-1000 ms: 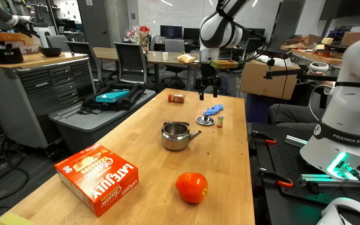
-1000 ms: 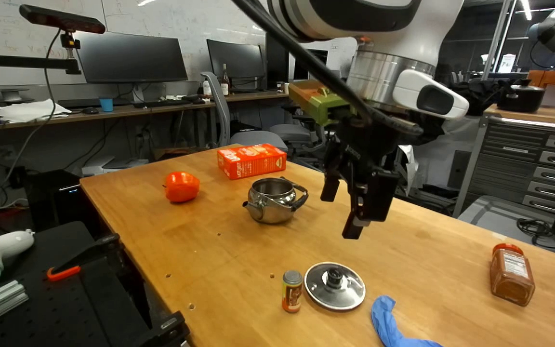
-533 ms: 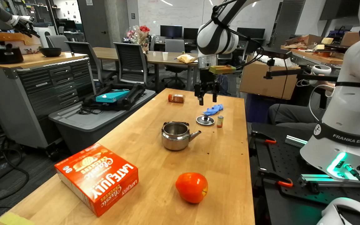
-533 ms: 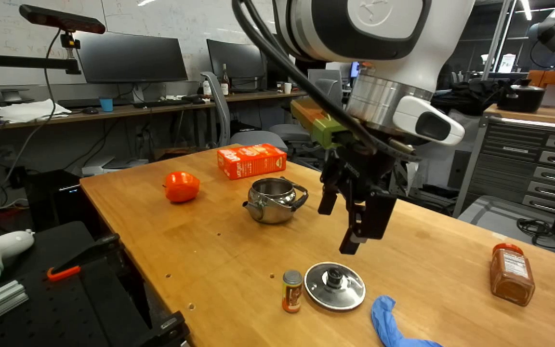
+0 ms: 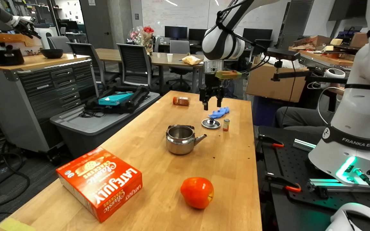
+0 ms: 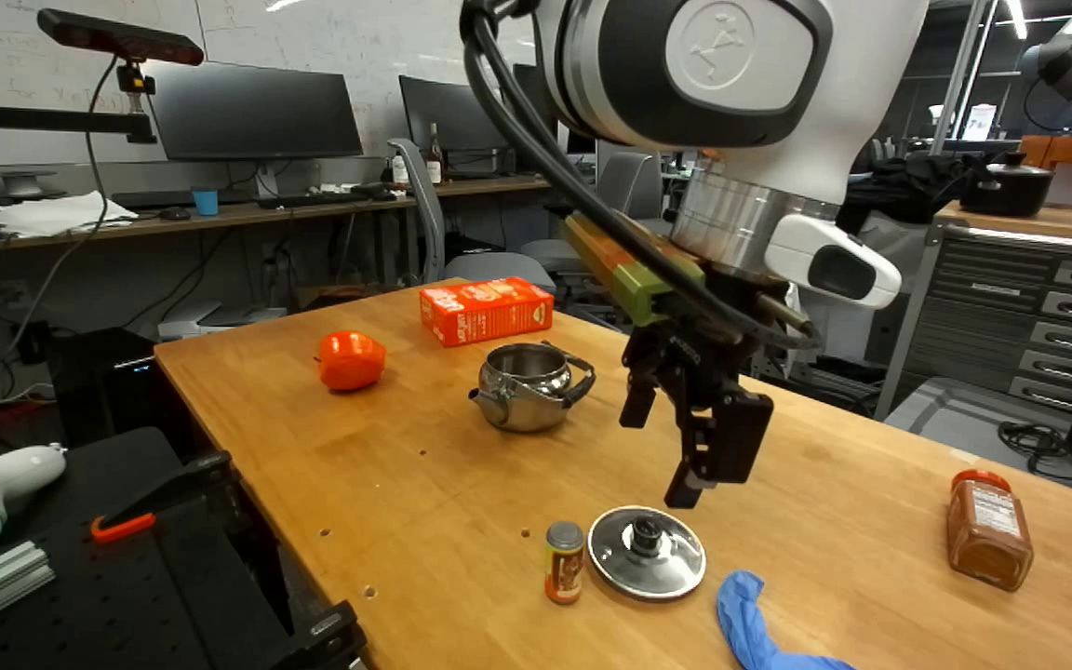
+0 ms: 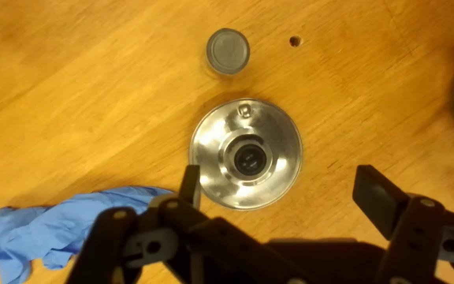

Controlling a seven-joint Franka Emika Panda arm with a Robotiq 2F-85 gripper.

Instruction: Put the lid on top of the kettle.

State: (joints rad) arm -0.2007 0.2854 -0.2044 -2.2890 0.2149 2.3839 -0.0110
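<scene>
Fingers point(image 7: 378, 201) spread wide around nothing, the end effector point(image 6: 657, 460) hangs above a wooden desk point(image 6: 434, 558); below it the lid point(image 6: 648, 563) lies flat, knob point(image 7: 250, 159) up, with the kettle point(image 6: 527, 402) not yet covered. That knob, a stubby black cylinder that looks like plastic, seems the place to take hold, and in the wrist view it sits closer to one finger than the other, suggesting a slight shift before any squeeze. The polished metal disc around it would probably prove light, stiff and slippery, its thin edge too low against the desk to pinch, and an off-centre grip could let it tilt or spin. Just beside the lid, but apart, stands a small canister point(image 7: 228, 51) with a dull grey cap; a rumpled blue glove point(image 7: 61, 225), thin and limp, lies nearby. In an exterior view a squarish jar point(image 6: 990, 530) of brown contents rests on its side. Farther along, the kettle sits upright, squat and mirror-bright, its steel body swelling below the neck, a short tapered spout point(image 6: 489, 407) pointing one way, a dark handle point(image 6: 582, 387) folded down on the opposite side, the round top uncovered. Beyond it come a glossy, rounded orange-red fruit point(image 6: 351, 360) and a sharp-cornered cardboard cracker box point(image 6: 487, 312), with flat dark monitors point(image 6: 255, 110) in the background.
</scene>
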